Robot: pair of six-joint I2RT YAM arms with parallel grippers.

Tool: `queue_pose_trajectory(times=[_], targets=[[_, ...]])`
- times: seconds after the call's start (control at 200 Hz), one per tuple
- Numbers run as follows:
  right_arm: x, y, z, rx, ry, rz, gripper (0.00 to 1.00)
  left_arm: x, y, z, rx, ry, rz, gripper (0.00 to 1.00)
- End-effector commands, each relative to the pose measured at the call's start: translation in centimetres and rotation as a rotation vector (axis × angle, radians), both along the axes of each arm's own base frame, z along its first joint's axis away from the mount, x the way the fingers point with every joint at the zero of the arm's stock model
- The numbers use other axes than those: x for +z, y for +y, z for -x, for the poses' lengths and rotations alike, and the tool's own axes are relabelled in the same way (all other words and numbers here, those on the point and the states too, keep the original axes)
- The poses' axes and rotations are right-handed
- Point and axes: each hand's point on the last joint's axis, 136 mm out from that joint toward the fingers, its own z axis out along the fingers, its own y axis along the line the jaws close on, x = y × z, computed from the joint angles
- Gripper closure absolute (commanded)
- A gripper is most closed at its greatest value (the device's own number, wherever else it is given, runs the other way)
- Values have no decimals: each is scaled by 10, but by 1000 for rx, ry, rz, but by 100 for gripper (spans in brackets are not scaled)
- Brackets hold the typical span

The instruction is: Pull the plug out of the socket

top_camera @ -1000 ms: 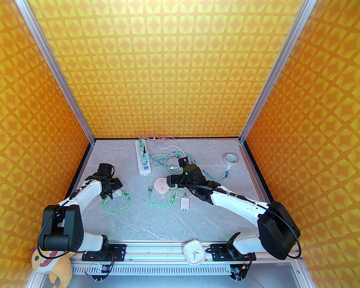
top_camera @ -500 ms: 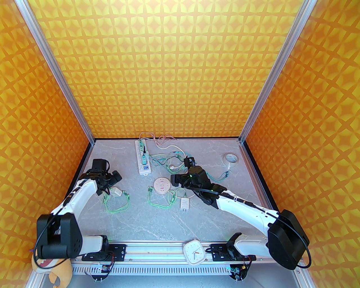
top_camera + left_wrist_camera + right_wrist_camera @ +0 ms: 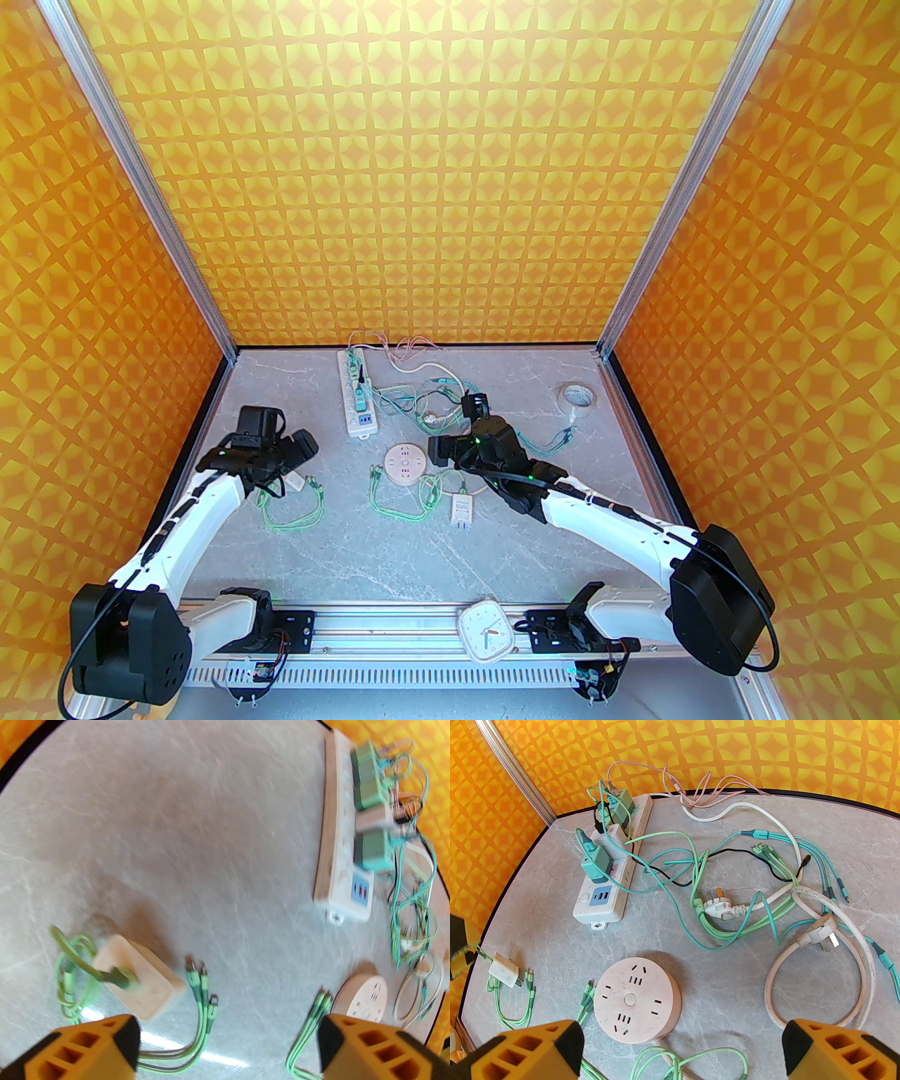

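A white power strip [image 3: 615, 871] lies at the back left of the table with green plugs [image 3: 597, 864] seated in it; it also appears in the left wrist view [image 3: 337, 836] and the top view [image 3: 358, 404]. A round pink socket [image 3: 636, 999] sits mid-table with nothing plugged in. A white charger plug [image 3: 140, 980] with a green cable lies loose on the table. My left gripper [image 3: 228, 1047] hovers open just above and beside that charger. Over the near side of the round socket, my right gripper [image 3: 682, 1050] stands open and empty.
Tangled green, white and pink cables [image 3: 731, 871] with two loose white plugs spread right of the strip. A white adaptor [image 3: 462, 508] lies near the round socket, a tape roll [image 3: 578, 397] sits at the back right, and a clock [image 3: 485, 629] rests on the front rail.
The left gripper has risen off the white charger, which now lies uncovered on the table. The right gripper drew back to the right from the round socket, then held still.
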Motion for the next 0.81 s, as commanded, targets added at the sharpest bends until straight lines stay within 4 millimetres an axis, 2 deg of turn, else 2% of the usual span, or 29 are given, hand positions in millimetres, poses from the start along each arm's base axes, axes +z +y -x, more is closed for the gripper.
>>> queue_pose_trajectory(times=[0.0,0.12,0.22,0.365,0.485,0.58,0.8], targets=[[-2,-3,-2,-15,-9,8,1,-18,-2,3,-3,38,0,15],[-5,-2,-3,-12,-3,11,1,-27,-2,-4,-22,63,-20,13],[-7,-2,-4,-13,0,14,2,-19,-9,-17,-53,30,-25,12],[-9,-4,-6,-26,0,24,1,0,-35,-44,-152,-38,-92,12],[-12,-4,-6,-29,2,26,2,2,-64,-68,-248,-48,-163,14],[-17,-4,-7,-32,10,33,2,-3,-86,-86,-329,-53,-235,15],[-23,-1,-10,-26,26,38,1,-26,-105,-130,-390,-42,-312,24]])
